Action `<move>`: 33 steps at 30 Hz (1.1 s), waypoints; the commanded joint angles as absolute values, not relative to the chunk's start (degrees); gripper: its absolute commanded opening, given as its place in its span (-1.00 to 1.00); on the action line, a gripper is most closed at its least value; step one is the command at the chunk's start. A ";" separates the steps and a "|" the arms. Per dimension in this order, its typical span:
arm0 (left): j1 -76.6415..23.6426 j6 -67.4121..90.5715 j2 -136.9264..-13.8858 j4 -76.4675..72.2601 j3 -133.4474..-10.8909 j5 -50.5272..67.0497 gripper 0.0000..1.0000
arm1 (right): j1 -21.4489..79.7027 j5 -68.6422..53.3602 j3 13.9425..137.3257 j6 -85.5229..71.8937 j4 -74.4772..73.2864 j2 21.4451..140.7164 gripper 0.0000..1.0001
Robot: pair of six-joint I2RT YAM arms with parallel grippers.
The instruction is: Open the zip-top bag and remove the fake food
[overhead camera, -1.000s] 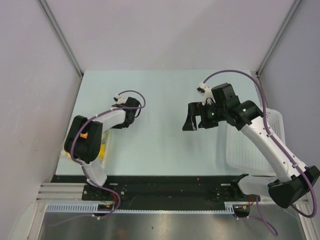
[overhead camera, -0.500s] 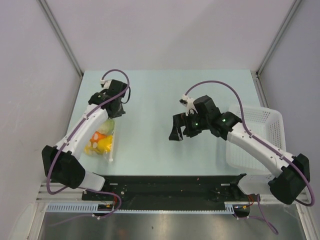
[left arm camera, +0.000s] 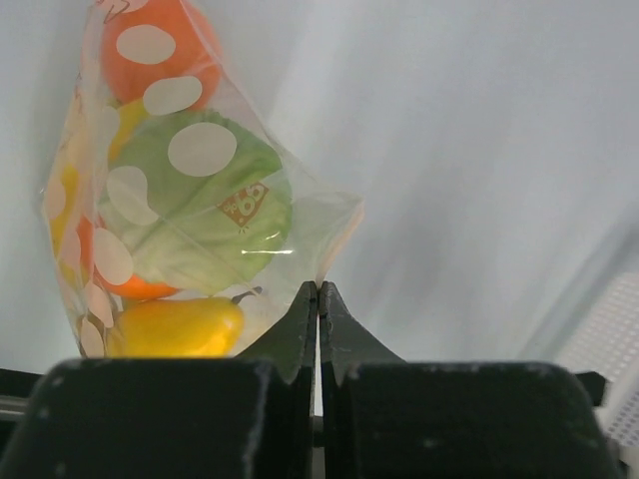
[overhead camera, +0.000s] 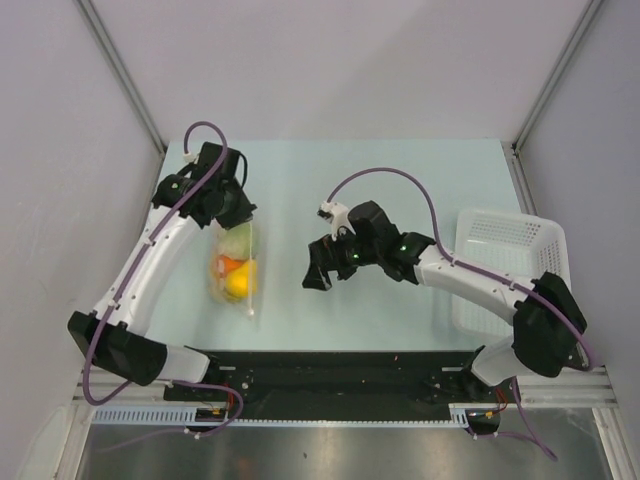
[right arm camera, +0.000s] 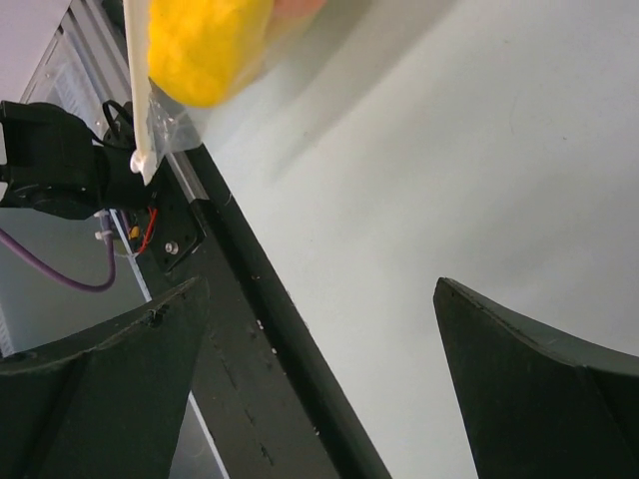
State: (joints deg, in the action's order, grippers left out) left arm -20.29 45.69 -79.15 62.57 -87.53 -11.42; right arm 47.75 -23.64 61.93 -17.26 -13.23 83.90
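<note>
Top external view first: the left gripper (overhead camera: 235,212) sits in the upper left of the frame, right at the upper end of the zip-top bag (overhead camera: 240,272). The bag stretches down from it toward the bottom edge of the pale table (overhead camera: 380,180). Inside you can see the fake food bunched together, with a green cabbage (overhead camera: 237,240) on top, an orange (overhead camera: 227,264) under it and a yellow fruit (overhead camera: 240,284) lowest. Whether the bag rests on the table or hangs just above it, I cannot tell.

Over to the left wrist view, and the left gripper (left arm camera: 319,295) is pinched tight on a corner of the clear, white-spotted bag (left arm camera: 300,215), no gap between the jaws. The cabbage (left arm camera: 205,195) fills the middle, with the yellow fruit (left arm camera: 180,326) at lower left.

Now the right gripper (overhead camera: 316,268), centre frame, just to the right of the bag and apart from it. In the right wrist view the right gripper (right arm camera: 319,289) is spread wide with nothing between its jaws. The yellow fruit (right arm camera: 205,45) and the white zip strip (right arm camera: 137,90) show at upper left.

At far right of the top external view sits a white basket (overhead camera: 512,262).
</note>
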 commanded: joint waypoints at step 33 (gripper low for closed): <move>-15.03 59.77 -65.92 57.65 -80.25 -4.03 -1.00 | 56.69 -12.56 81.91 -6.07 -21.08 97.29 -1.00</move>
